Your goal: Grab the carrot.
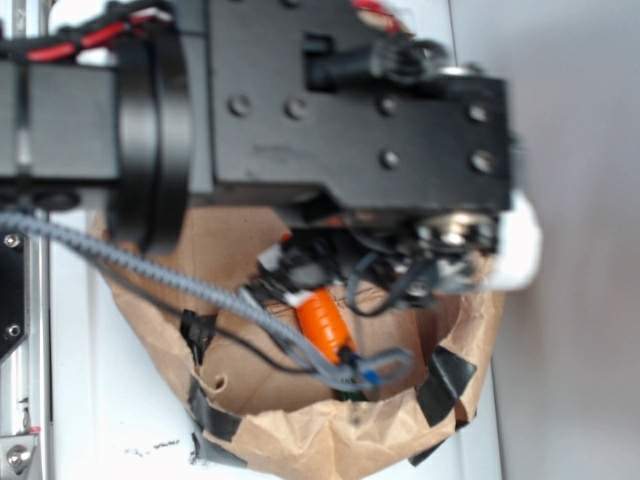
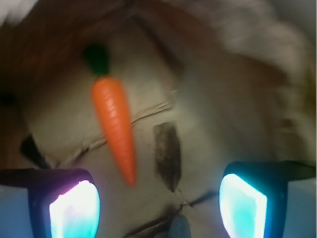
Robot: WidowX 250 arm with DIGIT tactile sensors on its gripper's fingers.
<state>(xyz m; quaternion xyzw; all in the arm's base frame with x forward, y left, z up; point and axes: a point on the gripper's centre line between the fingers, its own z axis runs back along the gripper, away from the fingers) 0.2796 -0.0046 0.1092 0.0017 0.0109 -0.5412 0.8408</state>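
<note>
The carrot (image 2: 115,124) is a glossy orange cone with a dark-green stem end. In the wrist view it lies on the brown paper floor, tip pointing toward me, stem away. My gripper (image 2: 158,206) is open, its two glowing pads (image 2: 74,210) wide apart at the bottom of the frame. The carrot's tip sits just ahead of the gap, nearer the left pad, touching neither. In the exterior view a part of the carrot (image 1: 322,320) shows under the black arm (image 1: 350,110), which hides the fingers.
The carrot lies inside a crumpled brown paper nest (image 1: 300,440) patched with black tape (image 1: 445,385). A small dark-brown piece (image 2: 167,154) lies right of the carrot. A grey braided cable (image 1: 150,268) crosses the nest. White table (image 1: 100,420) surrounds it.
</note>
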